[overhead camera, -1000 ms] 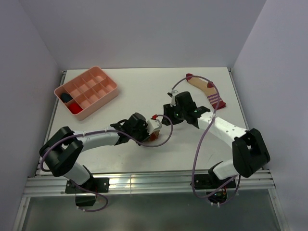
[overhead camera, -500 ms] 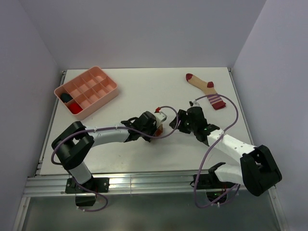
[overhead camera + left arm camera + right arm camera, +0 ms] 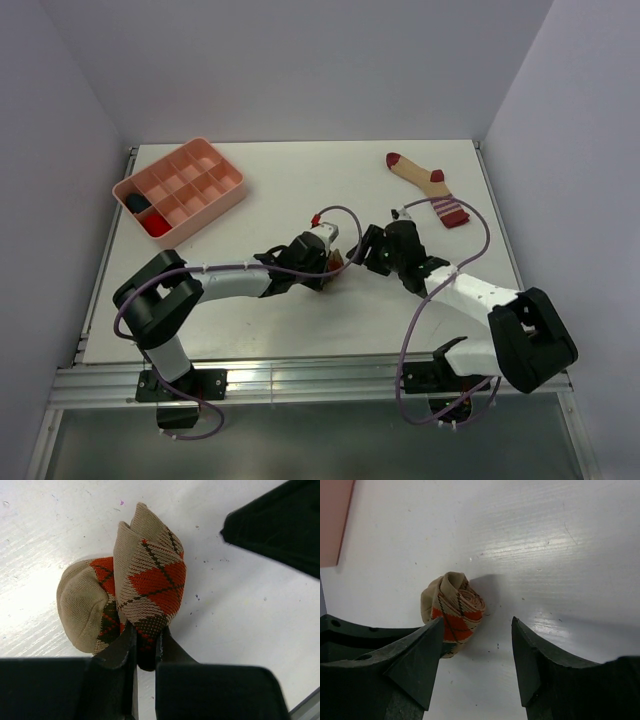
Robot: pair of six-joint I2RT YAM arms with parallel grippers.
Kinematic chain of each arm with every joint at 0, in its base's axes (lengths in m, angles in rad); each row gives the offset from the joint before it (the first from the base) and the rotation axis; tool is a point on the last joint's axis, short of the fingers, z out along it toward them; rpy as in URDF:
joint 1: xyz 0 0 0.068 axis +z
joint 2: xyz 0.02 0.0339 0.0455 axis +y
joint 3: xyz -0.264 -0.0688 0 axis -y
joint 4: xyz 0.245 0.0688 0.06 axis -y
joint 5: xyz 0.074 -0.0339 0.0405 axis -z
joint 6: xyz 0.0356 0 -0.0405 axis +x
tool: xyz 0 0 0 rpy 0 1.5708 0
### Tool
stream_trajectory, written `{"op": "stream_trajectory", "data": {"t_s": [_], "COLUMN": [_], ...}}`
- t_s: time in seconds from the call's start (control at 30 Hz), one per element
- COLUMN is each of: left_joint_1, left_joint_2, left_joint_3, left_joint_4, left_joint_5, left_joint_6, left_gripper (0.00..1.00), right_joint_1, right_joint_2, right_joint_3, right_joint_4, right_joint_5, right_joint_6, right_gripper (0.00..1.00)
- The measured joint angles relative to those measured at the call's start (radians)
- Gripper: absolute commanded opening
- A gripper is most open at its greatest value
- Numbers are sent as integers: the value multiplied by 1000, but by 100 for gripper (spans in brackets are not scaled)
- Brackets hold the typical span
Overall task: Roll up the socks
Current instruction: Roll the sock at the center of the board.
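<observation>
The argyle sock (image 3: 150,580) is a tight roll lying on the white table, and my left gripper (image 3: 145,641) is shut on its dark lower end. In the top view this roll (image 3: 337,262) lies mid-table between both grippers. My right gripper (image 3: 477,622) stands open just right of the roll (image 3: 452,607), its left finger close beside the roll and nothing in its grip. In the top view it (image 3: 366,250) faces the left gripper (image 3: 325,264). The other of the socks, tan with a red toe and striped cuff (image 3: 427,186), lies flat at the back right.
A pink compartment tray (image 3: 210,215) sits at the back left, holding a dark bundle (image 3: 136,203) and a red bundle (image 3: 155,224). Purple cables loop over both arms. Grey walls close in the left, right and back sides.
My right gripper has stayed near the table's middle and opened wider. The left gripper has carried the rolled argyle sock slightly right and back.
</observation>
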Motion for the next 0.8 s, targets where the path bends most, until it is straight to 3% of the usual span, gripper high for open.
{"op": "stream_trajectory", "data": {"t_s": [0.3,0.8], "left_joint_1": [11,130], "left_joint_2": [0,0], "left_joint_3": [-9,-52], "left_joint_4": [19,85], "left_joint_5": [18,253], "left_joint_6": [-33,-145], "left_gripper": [1,1], "right_joint_1": [54,82], "right_joint_2": [80,140], "right_joint_3": [3,16], "right_joint_4": [24,77], "right_joint_5": [2,2], "right_joint_6": [71,134], "right_gripper": [64,64]}}
